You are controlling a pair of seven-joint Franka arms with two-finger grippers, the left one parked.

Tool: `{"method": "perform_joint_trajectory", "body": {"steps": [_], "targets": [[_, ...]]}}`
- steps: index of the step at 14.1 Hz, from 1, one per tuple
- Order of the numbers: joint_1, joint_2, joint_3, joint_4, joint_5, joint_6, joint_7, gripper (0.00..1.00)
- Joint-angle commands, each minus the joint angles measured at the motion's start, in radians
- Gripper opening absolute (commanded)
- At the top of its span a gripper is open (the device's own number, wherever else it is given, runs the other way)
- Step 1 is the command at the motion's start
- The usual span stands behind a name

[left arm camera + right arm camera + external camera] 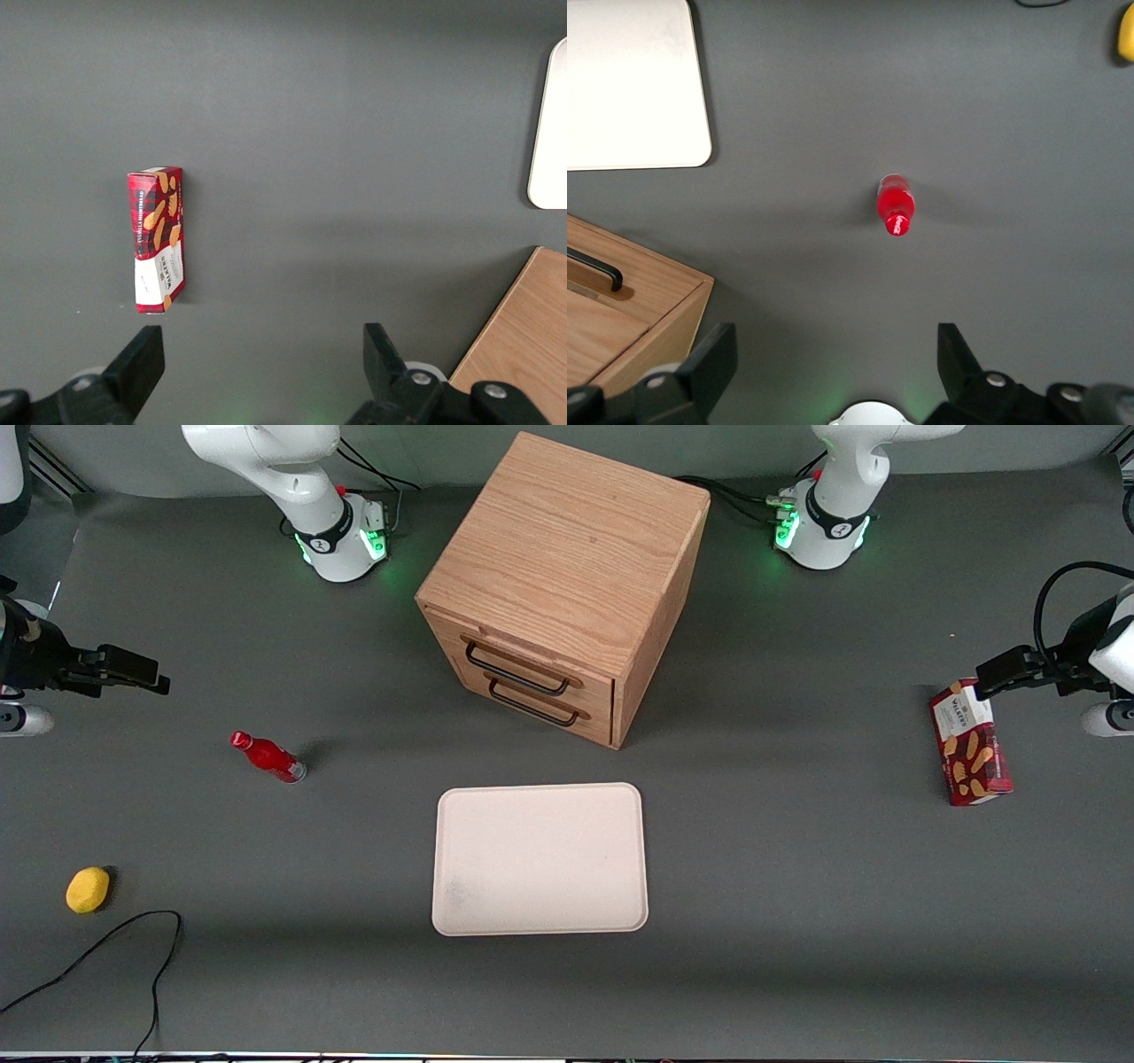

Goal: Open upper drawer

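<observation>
Gripper (133, 669) hangs at the working arm's end of the grey surface (797, 921), above it and well apart from the cabinet (567, 558); jaws apart, nothing between them. Upper drawer (523, 657) sits shut, flush in the cabinet front, its black wire handle (516, 670) just above the lower drawer (540, 704), which has the same handle. Cabinet stands mid-surface, turned at an angle, one bottom corner pointing at the white tray (539, 859). Open strip of bare surface between drawer fronts and tray edge. Red bottle (268, 756) stands upright between gripper and cabinet, nearer the camera than both; wide gap around it. Yellow lemon (88, 889) and a black cable (106, 948) lie near the surface's camera-side edge. Cookie box (158, 239) at the parked arm's end reads "Walkers".
</observation>
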Motion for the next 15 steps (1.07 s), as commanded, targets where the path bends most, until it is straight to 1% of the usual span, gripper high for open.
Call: {"method": "perform_joint_trajectory", "body": {"steps": [1, 4, 6, 7, 10, 13, 15], "targets": [[-0.006, 0.03, 0.0, 0.06, 0.037, -0.011, -0.026, 1.0], [0.002, 0.048, 0.009, 0.083, 0.039, -0.008, -0.034, 1.0], [0.019, 0.057, 0.023, 0.1, 0.04, -0.003, -0.139, 1.0], [0.039, 0.069, 0.028, 0.103, 0.042, 0.013, -0.164, 1.0], [0.131, 0.083, 0.029, 0.105, 0.045, 0.044, -0.184, 1.0], [0.216, 0.1, 0.034, 0.108, 0.043, 0.043, -0.228, 1.0], [0.284, 0.105, 0.034, 0.115, 0.042, 0.041, -0.283, 1.0]]}}
